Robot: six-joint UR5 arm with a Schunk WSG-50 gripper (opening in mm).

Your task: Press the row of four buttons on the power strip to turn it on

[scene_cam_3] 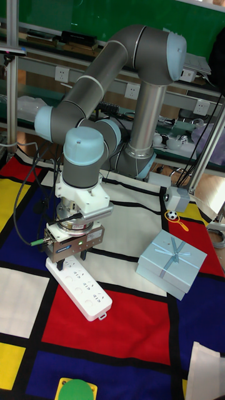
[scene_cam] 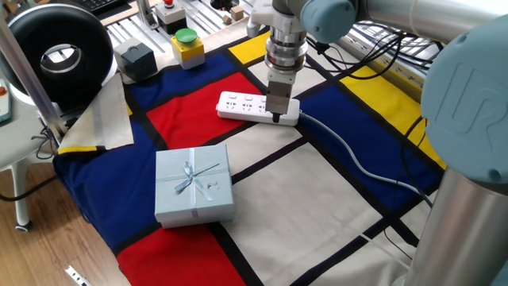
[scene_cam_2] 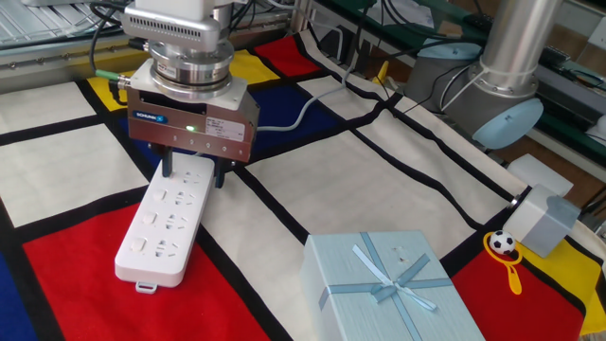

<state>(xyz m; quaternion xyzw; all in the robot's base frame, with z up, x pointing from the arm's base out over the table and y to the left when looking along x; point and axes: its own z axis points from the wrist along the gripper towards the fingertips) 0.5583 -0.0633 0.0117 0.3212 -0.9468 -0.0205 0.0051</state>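
Observation:
The white power strip (scene_cam: pixel 244 105) lies on the colour-block cloth, half on red and half on white (scene_cam_2: pixel 163 227) (scene_cam_3: pixel 81 286). Its pale grey cable (scene_cam: pixel 349 155) runs off to the right. My gripper (scene_cam_2: pixel 194 173) points straight down over the cable end of the strip (scene_cam: pixel 276 117) (scene_cam_3: pixel 72 259). It is open: one dark finger (scene_cam_2: pixel 169 166) stands at the strip's left long edge and the other (scene_cam_2: pixel 221 176) just off its right edge, both low at the strip's surface. Three of the four buttons can be made out, and the gripper body hides that end.
A pale blue gift box (scene_cam: pixel 194 184) (scene_cam_2: pixel 388 289) sits in front of the strip. A yellow box with a green button (scene_cam: pixel 187 46), a black box (scene_cam: pixel 135 59) and a black ring (scene_cam: pixel 59 52) stand at the back left. A small grey box (scene_cam_2: pixel 542 220) and a ball toy (scene_cam_2: pixel 502 243) lie nearby.

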